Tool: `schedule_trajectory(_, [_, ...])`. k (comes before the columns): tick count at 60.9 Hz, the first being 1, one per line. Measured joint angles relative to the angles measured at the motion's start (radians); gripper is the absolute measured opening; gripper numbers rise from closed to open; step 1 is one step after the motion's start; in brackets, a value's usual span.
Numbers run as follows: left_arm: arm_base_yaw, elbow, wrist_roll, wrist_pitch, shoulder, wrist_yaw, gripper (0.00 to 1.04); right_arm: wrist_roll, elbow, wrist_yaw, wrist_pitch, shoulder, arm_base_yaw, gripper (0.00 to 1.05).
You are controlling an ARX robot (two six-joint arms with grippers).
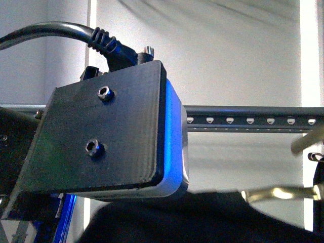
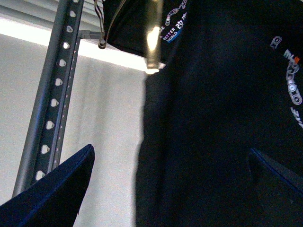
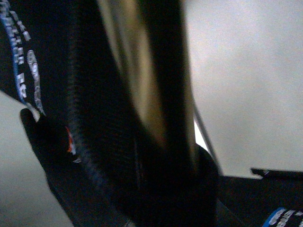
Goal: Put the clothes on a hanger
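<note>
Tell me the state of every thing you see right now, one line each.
T-shirt: carried on its brass hook, not hung up yet.
Brass hook: below the rail, lying nearly level, not hooked on.
Rail: level, without the brass hook.
Left gripper: open, jaws wide apart.

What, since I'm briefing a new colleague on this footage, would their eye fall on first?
A black screwed block with a blue-lit edge fills the front view's left and centre. Behind it runs the grey rail with heart-shaped holes; below right gleams a brass hook above the black T-shirt.
</note>
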Motion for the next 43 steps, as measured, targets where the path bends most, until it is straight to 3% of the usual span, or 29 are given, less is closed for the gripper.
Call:
schedule_trajectory(10, [-0.003, -0.004, -0.014, 0.013, 0.0, -0.016, 0.98, 0.004, 0.01, 0.014, -0.026, 0.052, -0.04, 0.04])
schedule_trajectory(15, [-0.006, -0.064, -0.314, 0.257, 0.0, -0.203, 0.98, 0.103, 0.053, 0.002, -0.063, 0.065, -0.048, 0.04])
schedule_trajectory(26, [0.055, -0.038, -0.93, 0.477, -0.001, -0.455, 0.98, 0.32, 0.137, -0.01, -0.109, 0.07, -0.049, 0.04])
schedule_trajectory(31, [0.128, 0.014, -1.275, 0.457, -0.001, -0.636, 0.98, 0.482, 0.174, -0.038, -0.119, 0.07, -0.048, 0.04])
schedule_trajectory(35, [0.216, 0.063, -1.511, 0.349, -0.001, -0.774, 0.98, 0.653, 0.212, -0.048, -0.11, 0.071, -0.037, 0.04])
schedule_trajectory(43, [0.352, 0.09, -1.795, 0.198, -0.004, -0.806, 0.98, 0.915, 0.284, -0.042, -0.061, 0.095, -0.01, 0.03])
